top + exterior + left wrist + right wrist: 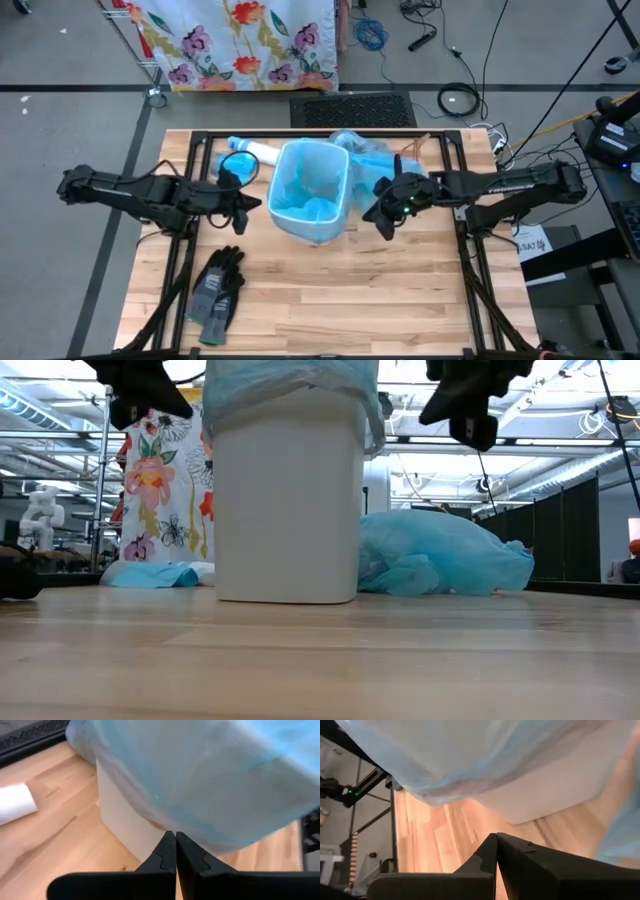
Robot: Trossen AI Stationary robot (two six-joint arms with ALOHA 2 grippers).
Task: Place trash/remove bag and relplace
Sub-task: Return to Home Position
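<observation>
**Blue-lined bin between two closed grippers**

Wooden table (330, 310) seen from above, with a white trash bin (288, 510) standing upright near its far middle. A pale blue bag (305, 205) lines the bin; its edge is folded out over the rim and hangs a little way down the outer wall, as the low view shows. Some blue film lies bunched at the bottom of the bin, and what it covers cannot be told.

The left gripper (252, 203) hangs just beside the bin's left wall, raised above the table. Its fingers are pressed together with nothing between them, as its own wrist view shows. The right gripper (372, 211) hangs just beside the bin's right wall, also raised, with its fingers likewise closed on nothing. Neither gripper touches the bin or the liner.

A second, filled blue bag (440, 555) lies slumped on the table behind the bin and to its right, resting against the bin's base. Its contents cannot be made out through the plastic.

A white tube-shaped bottle (262, 150) lies on its side behind the bin to the left. A pair of dark grey gloves (218, 293) rests near the table's front left corner, well apart from the bin. A floral cloth (240, 40) hangs beyond the table's far edge.
</observation>
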